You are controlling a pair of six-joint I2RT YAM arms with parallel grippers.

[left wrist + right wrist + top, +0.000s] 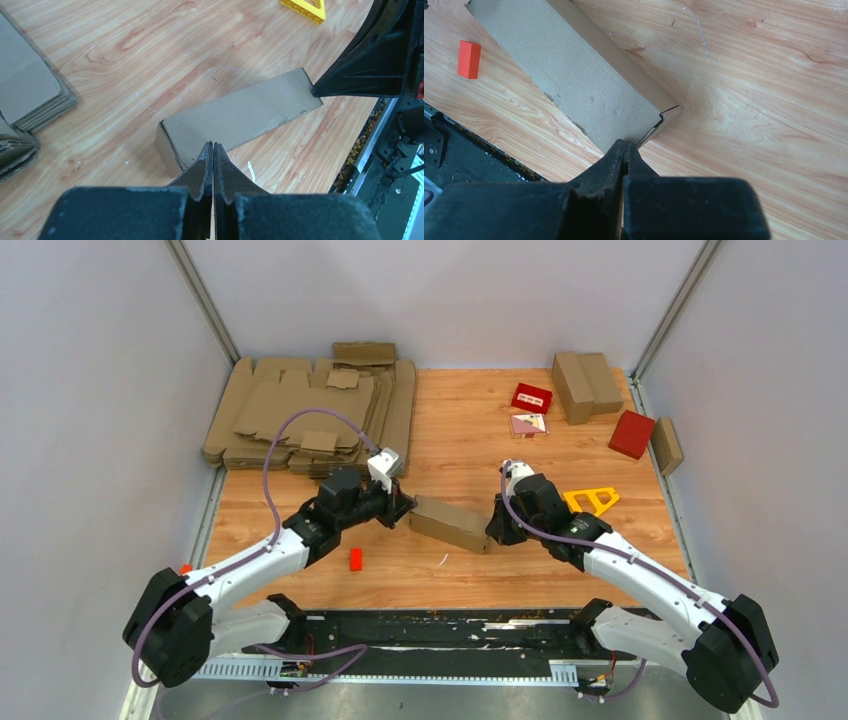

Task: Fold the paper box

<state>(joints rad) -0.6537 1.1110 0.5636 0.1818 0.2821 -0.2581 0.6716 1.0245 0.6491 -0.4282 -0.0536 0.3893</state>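
The paper box (449, 523) lies folded into a brown cuboid on the wooden table between the two arms. My left gripper (403, 504) is shut with nothing in it, its tips over the box's left end (214, 143). The box (240, 117) stretches away from it toward the right arm's black fingers (370, 65). My right gripper (497, 528) is shut and empty too, its tips (625, 146) pressed at the right end of the box (569, 75), where an end flap edge (659, 122) stands slightly ajar.
A pile of flat cardboard blanks (310, 415) lies at the back left. Folded brown boxes (585, 385), red boxes (632, 433) and a yellow triangular frame (592, 500) sit at the back right. A small orange block (355, 559) lies near the front.
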